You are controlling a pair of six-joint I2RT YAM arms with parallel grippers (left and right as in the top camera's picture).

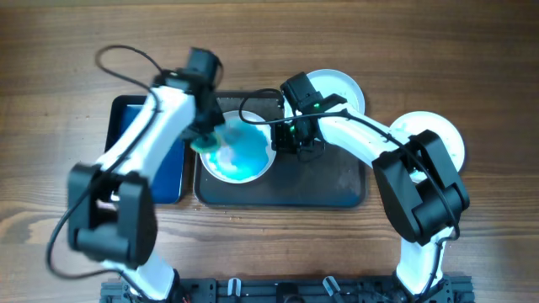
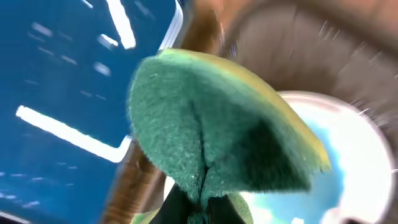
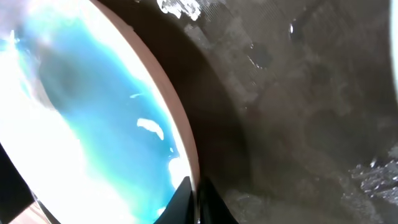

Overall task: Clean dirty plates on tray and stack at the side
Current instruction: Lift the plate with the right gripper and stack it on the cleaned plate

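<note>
A white plate smeared with blue sits at the left end of the dark grey tray. My left gripper is shut on a green and yellow sponge over the plate's left edge. My right gripper is shut on the plate's right rim; the blue smear shows in the left part of the right wrist view. Two more white plates are in view: one over the tray's far edge and one off the tray to the right, partly hidden by my right arm.
A smaller blue-bottomed tray lies left of the grey tray, under my left arm; its blue floor shows in the left wrist view. The table is brown wood.
</note>
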